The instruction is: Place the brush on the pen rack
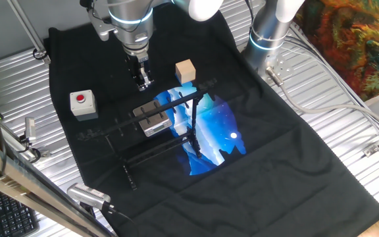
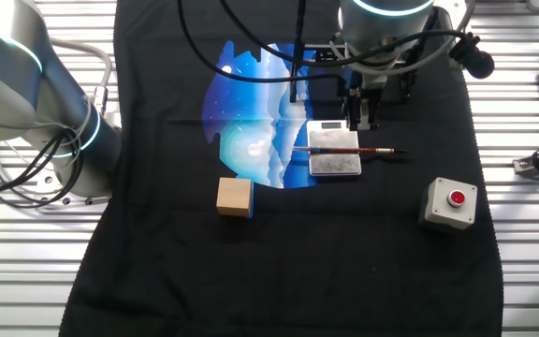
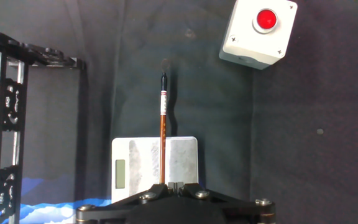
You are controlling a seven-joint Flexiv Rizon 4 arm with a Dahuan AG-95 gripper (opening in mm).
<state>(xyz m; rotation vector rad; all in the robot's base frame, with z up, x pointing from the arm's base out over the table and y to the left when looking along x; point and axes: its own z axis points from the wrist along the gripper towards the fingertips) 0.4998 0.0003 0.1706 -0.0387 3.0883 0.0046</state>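
Note:
The brush [image 2: 349, 150], a thin reddish-brown stick, lies flat across the top of the grey metallic digital scale [image 2: 333, 161]; one end sticks out past the scale's right side. In the hand view the brush [image 3: 163, 121] runs straight away from me over the scale [image 3: 182, 163], dark tip on the black cloth. My gripper [image 2: 358, 120] hangs above the far edge of the scale, clear of the brush, with its jaws pressed together and nothing between them. It also shows in both fixed views [image 1: 143, 81] and at the bottom of the hand view [image 3: 176, 185].
A grey box with a red button [image 2: 451, 202] stands right of the scale. A wooden cube [image 2: 235, 197] sits to the left on the cloth. A frame of long black rods [image 1: 188, 115] stands beside the scale, over the blue print. A second arm [image 2: 36, 103] stands at the left.

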